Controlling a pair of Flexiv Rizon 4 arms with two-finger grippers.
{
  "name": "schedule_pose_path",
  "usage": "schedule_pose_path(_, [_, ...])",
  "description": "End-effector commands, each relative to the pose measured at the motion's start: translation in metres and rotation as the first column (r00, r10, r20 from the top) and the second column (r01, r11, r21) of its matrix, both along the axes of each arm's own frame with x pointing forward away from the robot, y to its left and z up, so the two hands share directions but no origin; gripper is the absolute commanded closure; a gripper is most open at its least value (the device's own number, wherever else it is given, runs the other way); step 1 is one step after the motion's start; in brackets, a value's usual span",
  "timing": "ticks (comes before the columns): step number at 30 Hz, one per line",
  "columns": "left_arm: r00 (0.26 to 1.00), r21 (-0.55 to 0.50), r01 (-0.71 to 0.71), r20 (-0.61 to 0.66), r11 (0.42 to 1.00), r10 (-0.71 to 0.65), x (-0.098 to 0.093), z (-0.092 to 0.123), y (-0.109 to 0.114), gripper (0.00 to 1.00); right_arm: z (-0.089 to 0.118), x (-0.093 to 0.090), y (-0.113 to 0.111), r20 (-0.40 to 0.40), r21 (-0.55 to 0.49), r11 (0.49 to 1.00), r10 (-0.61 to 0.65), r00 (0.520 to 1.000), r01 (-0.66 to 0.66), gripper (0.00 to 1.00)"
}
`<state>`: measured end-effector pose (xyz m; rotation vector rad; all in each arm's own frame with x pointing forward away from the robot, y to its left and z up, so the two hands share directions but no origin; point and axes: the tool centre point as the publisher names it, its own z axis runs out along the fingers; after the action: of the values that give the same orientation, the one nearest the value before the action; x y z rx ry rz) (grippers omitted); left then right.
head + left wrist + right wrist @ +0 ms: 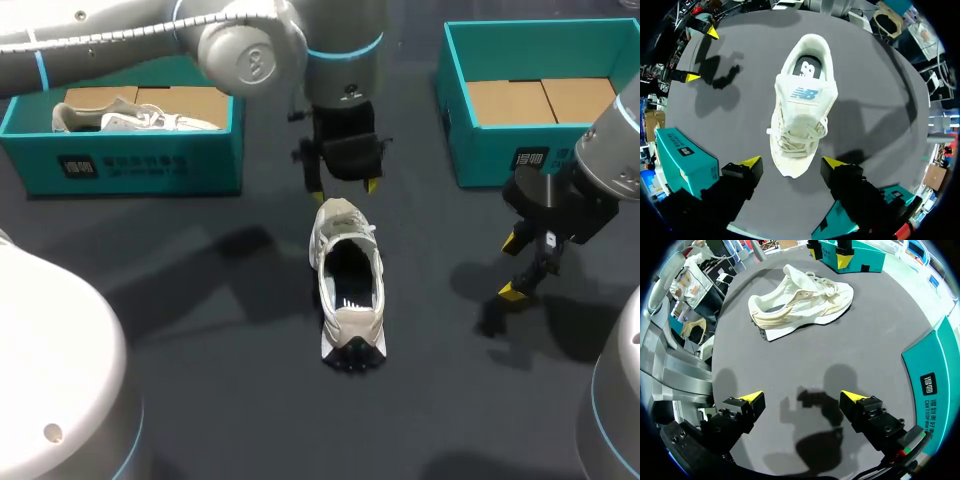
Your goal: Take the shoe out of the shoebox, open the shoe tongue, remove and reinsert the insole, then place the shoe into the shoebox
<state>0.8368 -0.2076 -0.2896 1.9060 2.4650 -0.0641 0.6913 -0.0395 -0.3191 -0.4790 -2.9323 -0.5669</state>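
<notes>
The shoe (348, 285) sits on the surface, toe just under the left gripper (344, 190), whose jaws are spread wide and holding nothing. The right gripper (511, 266) is open too, well off to the shoe's side. It looks light and soft up top, so I'd pinch the tongue (805, 92) or the firmer heel collar, not the laces.

Two cream lace-up fabric sneakers: loose sneaker (349, 285), boxed sneaker (130, 118). Two open teal cardboard shoeboxes: left shoebox (150, 165), right shoebox (490, 160). Two black two-fingered grippers: left gripper (344, 190), right gripper (512, 266). Four yellow fingertips (509, 292) in all.
</notes>
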Motion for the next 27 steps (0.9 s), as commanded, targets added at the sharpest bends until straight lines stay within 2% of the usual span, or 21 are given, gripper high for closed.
schedule_pose_path(1, [0.999,0.012,0.008,-0.038,1.0,-0.008,0.016,0.01,0.001,0.49,0.0,-0.001,0.0,0.001,-0.002,1.0,0.0,1.0,0.0,0.0])
schedule_pose_path(5, [0.998,0.017,0.02,-0.058,1.0,-0.019,0.019,0.012,0.0,0.53,0.0,-0.001,0.0,0.001,-0.002,1.0,0.0,1.0,0.0,0.0])
schedule_pose_path(6, [0.998,0.02,0.017,-0.054,1.0,-0.016,0.019,0.013,0.0,0.57,0.0,-0.001,0.0,0.001,-0.002,1.0,0.0,1.0,0.0,0.0])
schedule_pose_path(10, [0.999,0.027,0.013,-0.05,1.0,-0.012,0.012,0.013,0.0,0.61,0.0,-0.001,0.0,0.001,-0.002,1.0,0.0,1.0,0.0,0.0])
schedule_pose_path(19, [0.991,0.009,0.082,-0.103,0.997,-0.08,-0.019,0.002,0.002,0.64,0.0,-0.001,0.0,0.001,-0.002,1.0,0.0,1.0,0.0,0.0])
schedule_pose_path(25, [0.982,0.001,0.129,-0.137,0.992,-0.127,-0.044,-0.016,-0.001,0.66,0.0,-0.001,0.0,0.001,-0.002,1.0,0.0,1.0,0.0,0.0])
schedule_pose_path(27, [0.979,-0.001,0.146,-0.141,0.989,-0.145,-0.054,-0.022,-0.003,0.7,0.0,-0.001,0.0,0.001,-0.002,1.0,0.0,1.0,0.0,0.0])
